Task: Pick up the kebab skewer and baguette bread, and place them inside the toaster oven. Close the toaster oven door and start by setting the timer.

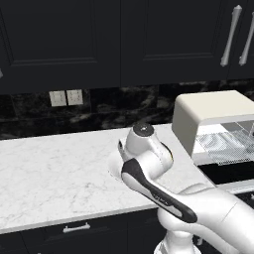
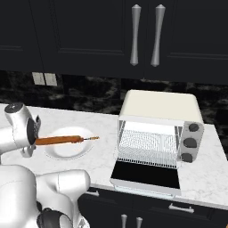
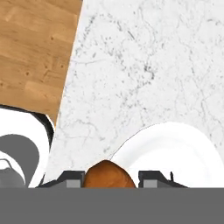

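The baguette bread [image 2: 58, 140] hangs level over the white plate [image 2: 67, 152], and my gripper [image 3: 109, 177] is shut on its left end. In the hand view its rounded orange-brown end [image 3: 108, 174] sits between the two fingertips, with the plate [image 3: 175, 153] below. A thin sliver [image 2: 91, 138] pokes out past the baguette's right end; I cannot tell whether it is the kebab skewer. The cream toaster oven [image 2: 158, 107] [image 1: 208, 109] stands to the right with its wire rack bare. Its dark glass door [image 2: 144, 175] lies folded down flat.
Three dark knobs [image 2: 190, 142] run down the oven's right front. Wall outlets [image 1: 65, 97] sit on the black backsplash under dark upper cabinets. The marble counter [image 1: 54, 168] stretches left of the plate. Wood floor [image 3: 35, 57] lies beyond the counter's front edge.
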